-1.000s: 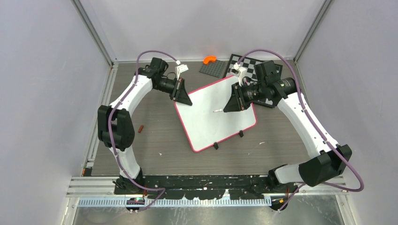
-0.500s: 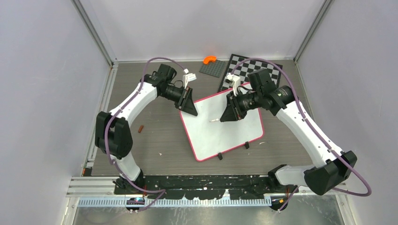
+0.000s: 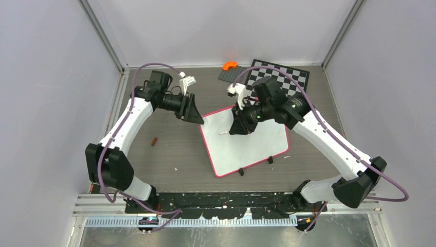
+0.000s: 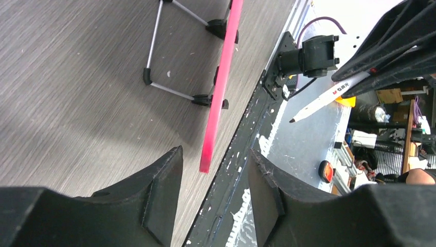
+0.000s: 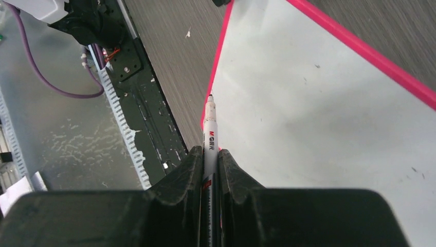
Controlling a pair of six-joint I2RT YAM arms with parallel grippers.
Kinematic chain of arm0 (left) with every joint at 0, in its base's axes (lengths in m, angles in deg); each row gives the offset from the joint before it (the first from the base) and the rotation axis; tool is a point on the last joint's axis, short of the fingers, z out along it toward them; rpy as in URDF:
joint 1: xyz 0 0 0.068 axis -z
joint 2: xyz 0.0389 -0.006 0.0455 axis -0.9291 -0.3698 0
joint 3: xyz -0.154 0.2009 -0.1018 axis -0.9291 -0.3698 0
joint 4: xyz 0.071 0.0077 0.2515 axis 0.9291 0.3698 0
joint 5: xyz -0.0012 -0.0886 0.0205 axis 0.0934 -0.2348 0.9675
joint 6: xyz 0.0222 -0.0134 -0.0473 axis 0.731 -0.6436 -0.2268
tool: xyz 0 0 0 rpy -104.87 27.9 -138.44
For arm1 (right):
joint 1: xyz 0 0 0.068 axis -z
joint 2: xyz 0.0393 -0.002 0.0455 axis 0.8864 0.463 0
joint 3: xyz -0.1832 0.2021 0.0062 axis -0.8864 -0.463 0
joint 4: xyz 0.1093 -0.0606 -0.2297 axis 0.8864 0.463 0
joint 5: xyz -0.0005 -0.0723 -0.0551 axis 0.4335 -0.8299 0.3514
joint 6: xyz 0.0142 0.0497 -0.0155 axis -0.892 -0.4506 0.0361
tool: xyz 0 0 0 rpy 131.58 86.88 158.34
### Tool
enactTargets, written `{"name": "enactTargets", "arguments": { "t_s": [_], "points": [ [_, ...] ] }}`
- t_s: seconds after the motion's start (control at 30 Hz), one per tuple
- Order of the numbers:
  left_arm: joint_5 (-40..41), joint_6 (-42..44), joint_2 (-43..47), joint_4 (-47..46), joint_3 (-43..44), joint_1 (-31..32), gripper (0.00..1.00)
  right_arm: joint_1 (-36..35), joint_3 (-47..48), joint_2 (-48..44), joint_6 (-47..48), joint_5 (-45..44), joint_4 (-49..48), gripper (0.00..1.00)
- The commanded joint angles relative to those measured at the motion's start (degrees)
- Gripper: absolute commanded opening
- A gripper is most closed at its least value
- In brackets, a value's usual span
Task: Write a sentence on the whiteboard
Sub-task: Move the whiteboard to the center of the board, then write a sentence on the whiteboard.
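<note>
right pincer point(image 5: 209, 154) clamping marker point(image 5: 209, 123), tip at whiteboard point(image 5: 308, 118) edge

I see the grey table point(image 3: 169, 159) carrying the whiteboard point(image 3: 247, 141) near centre, a chessboard point(image 3: 290, 77) at one o'clock, a grey plate point(image 3: 230, 76) at twelve and a brown stub point(image 3: 153, 141) at nine.

- The left arm point(image 3: 122, 127) and right arm point(image 3: 325, 144) had smooth white shells with bulky black joint housings.
- A purple cable point(image 3: 154, 64) looped along each arm.
- White connector plugs point(image 3: 187, 81) sat at the wrists.
- The black, wedge-shaped fingers point(image 4: 163, 190) looked matte and angular.
</note>
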Motion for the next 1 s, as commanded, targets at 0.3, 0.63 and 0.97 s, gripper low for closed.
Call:
{"name": "enactTargets", "arguments": {
  "t_s": [0.3,0.63,0.97],
  "points": [
    [-3.2,-1.1,4.5,-3.7,-5.2,-0.8,0.36,-3.9,1.6,1.9,-0.1,-3.1,-6.2,0.0],
    [-3.4,-1.2,4.1,-4.5,-5.8,-0.9,0.2,-3.9,0.6,2.2,-1.7,-3.2,-8.3,0.0],
    [-3.7,-1.5,3.8,-5.4,-6.4,-0.9,0.14,-5.4,2.1,4.2,-2.4,-8.3,-9.7,0.0]
  ]
}}
